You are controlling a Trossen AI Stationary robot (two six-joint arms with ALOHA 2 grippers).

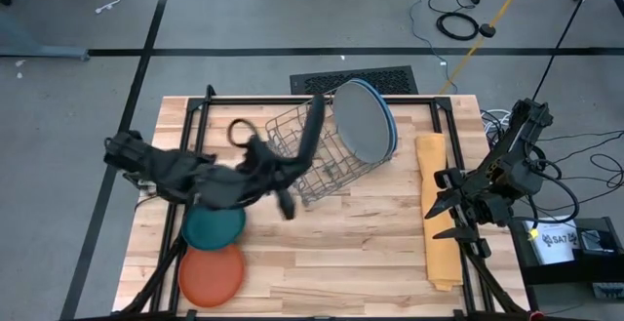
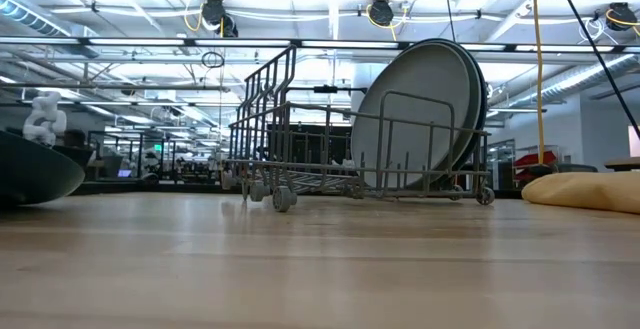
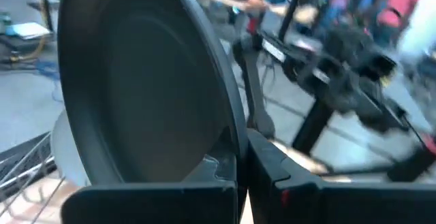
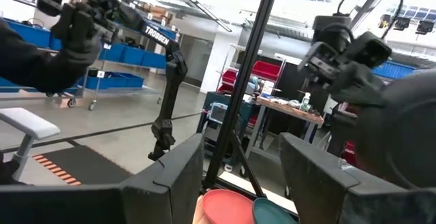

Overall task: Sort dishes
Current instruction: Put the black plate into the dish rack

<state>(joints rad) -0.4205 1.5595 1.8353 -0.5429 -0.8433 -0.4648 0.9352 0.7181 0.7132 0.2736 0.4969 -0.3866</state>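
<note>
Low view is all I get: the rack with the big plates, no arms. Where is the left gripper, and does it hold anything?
Observer: The left gripper has its jaws shut on the rim of the black plate, held on edge; from above it overlaps the left part of the wire rack.
Operator: And the right arm?
Observer: The right gripper waits with jaws open over the yellow-orange cloth, holding nothing.
Operator: Which small plates are left on the table?
Observer: The teal plate and the orange plate lie flat near the front left corner.
</note>
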